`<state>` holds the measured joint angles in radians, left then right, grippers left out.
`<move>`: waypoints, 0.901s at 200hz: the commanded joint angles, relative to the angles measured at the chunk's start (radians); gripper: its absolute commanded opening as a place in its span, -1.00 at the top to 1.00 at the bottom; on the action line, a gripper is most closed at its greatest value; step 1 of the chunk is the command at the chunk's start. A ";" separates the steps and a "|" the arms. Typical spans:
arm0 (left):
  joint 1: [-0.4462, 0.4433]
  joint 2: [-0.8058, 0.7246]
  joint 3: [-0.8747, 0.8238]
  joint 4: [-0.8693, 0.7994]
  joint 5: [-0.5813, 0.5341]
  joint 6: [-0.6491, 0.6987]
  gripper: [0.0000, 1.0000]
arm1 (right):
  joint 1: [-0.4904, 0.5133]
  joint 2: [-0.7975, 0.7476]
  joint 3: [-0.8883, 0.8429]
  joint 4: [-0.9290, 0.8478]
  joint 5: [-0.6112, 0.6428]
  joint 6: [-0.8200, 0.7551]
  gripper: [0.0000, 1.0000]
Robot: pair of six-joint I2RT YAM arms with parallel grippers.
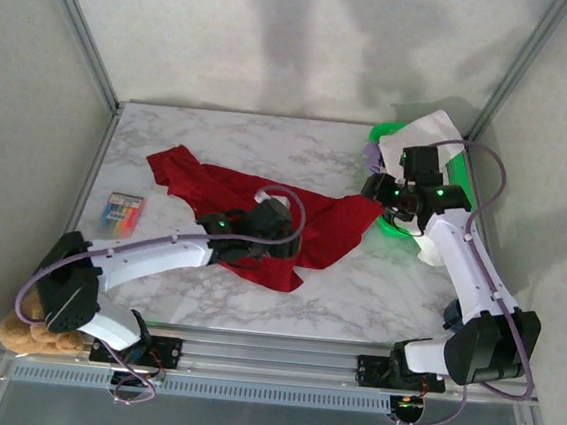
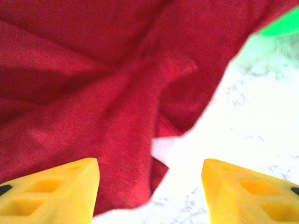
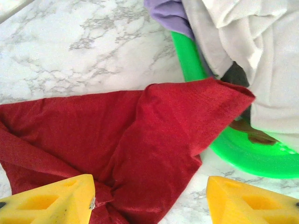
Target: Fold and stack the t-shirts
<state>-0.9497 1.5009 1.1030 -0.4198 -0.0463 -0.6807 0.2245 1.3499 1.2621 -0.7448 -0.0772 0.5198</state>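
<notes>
Your deep red cloth t-shirt (image 1: 338,223) lies crumpled on the marble table (image 1: 271,136), one corner draped over the rim of the green plastic basket (image 3: 187,60). The left gripper (image 2: 149,186) and right gripper (image 3: 149,196) hover over it, jaws apart and empty. Pinch the bunched folds and you may lift several layers, and a pull could drag the basket. Count one red shirt, one white cloth t-shirt (image 3: 261,42) in the one basket.

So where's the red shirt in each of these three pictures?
Top external: red shirt lies crumpled in the middle, stretching from left of centre to the basket at right.
Left wrist: shirt covers the left and top.
Right wrist: shirt lies across lower left and middle, one corner over the basket's rim.
Shared landmark: the green basket, in the top right corner of the left wrist view.
</notes>
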 commanded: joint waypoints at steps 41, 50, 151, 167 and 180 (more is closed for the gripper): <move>-0.167 0.269 0.248 -0.222 -0.108 -0.097 -0.08 | -0.066 -0.073 -0.044 -0.010 -0.046 0.014 -0.30; -0.183 0.303 0.260 -0.263 -0.126 -0.107 -0.10 | -0.072 -0.070 -0.028 -0.024 -0.046 0.006 -0.30; -0.210 0.474 0.253 -0.232 -0.075 -0.144 0.13 | -0.111 -0.055 -0.060 0.001 -0.097 0.019 -0.29; -0.206 0.495 0.259 -0.228 -0.080 -0.155 0.16 | -0.111 -0.063 -0.058 0.000 -0.094 0.022 -0.29; -0.203 0.517 0.273 -0.231 -0.089 -0.155 0.20 | -0.112 -0.066 -0.058 -0.001 -0.094 0.022 -0.29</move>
<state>-1.1568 1.9797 1.3396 -0.6292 -0.1024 -0.8062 0.1177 1.2964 1.2037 -0.7444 -0.1616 0.5358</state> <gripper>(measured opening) 0.420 0.644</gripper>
